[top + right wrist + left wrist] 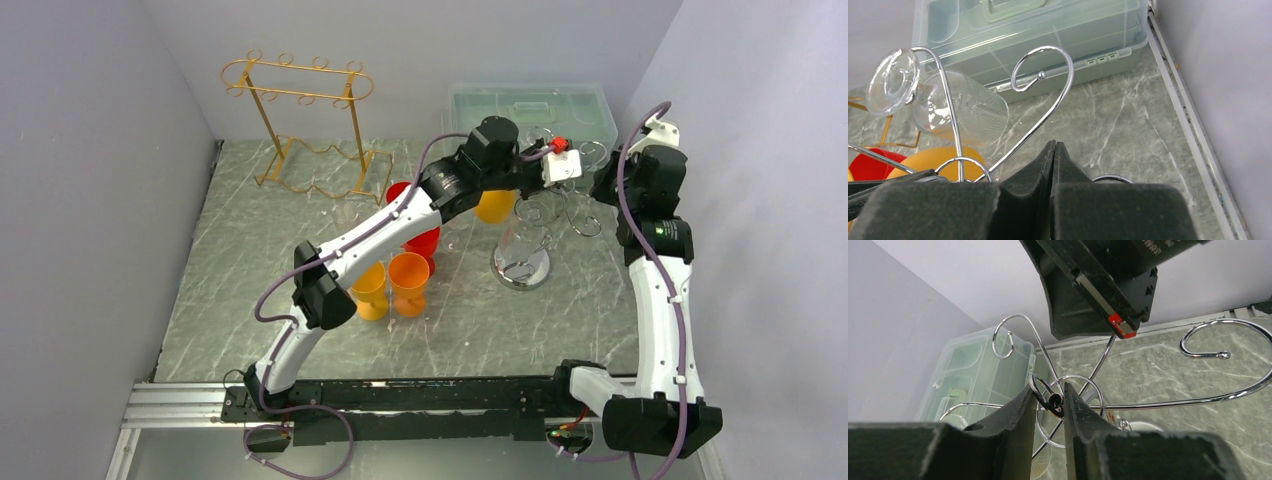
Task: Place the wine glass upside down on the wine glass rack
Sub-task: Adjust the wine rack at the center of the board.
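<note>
Glass (963,112) looks already hung on the rack (522,268). Stem sits across a wire arm, foot one side of the wire, bowl the other. Right-wrist view is skewed, so can't confirm it hangs true. Rack stands toward the table's (1128,125) right edge, in front of the box (1048,35) in the far right corner.

L jaws pinch the small ring at the rack's top centre, prob. to steady it. It's thin wire on one round base, and w/ a glass out on an arm it'd likely rock or spin otherwise. R jaws are pressed together w/ nothing between them, close by the rack on the right-edge side. My read: hang step done, what's left is L letting go w/o nudging the rack.

Materials:
- Rack: polished chrome wire, curled arms w/ ball tips, mirror disc base. Slick, prob. springy.
- Glass: clear, ribbed bowl, flat round foot. Fragile, barely visible from top.
- Box: clear greenish plastic, latched.
- Table: grey marble-look, glossy.
- Cups (408,280): orange and red plastic, mid-table.
- Gold rack (300,120): wire, far left corner, not involved.
</note>
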Robot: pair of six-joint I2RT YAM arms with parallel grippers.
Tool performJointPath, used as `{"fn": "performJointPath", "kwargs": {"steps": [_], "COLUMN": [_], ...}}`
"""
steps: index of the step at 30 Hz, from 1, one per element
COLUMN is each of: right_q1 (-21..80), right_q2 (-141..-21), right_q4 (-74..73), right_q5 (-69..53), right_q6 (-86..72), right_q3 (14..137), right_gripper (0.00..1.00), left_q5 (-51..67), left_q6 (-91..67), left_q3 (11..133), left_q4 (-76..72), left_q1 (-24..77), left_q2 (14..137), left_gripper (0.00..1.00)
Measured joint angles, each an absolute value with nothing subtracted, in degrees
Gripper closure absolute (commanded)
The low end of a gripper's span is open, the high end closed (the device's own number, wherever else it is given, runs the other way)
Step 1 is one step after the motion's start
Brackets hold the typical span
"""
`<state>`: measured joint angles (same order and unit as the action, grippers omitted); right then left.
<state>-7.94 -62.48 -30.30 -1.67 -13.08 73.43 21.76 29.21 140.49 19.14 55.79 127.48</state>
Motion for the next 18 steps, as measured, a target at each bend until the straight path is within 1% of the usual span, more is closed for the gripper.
{"fn": "performJointPath", "kwargs": {"steps": [18], "right_q1": [-7.88], "right_q2": [-59.18], "right_q4": [-32.25], "right_q5": [-3.38], "right_q6": [-13.10], "right_q3": [71.88], "right_gripper": [1.00], "left_q5": [19.73], "left_q6": [31.07], "left_q3": [140.99], "left_q4": [17.43], "left_q1": [56.88], "left_q2": [128.25], "left_gripper": [0.88]}}
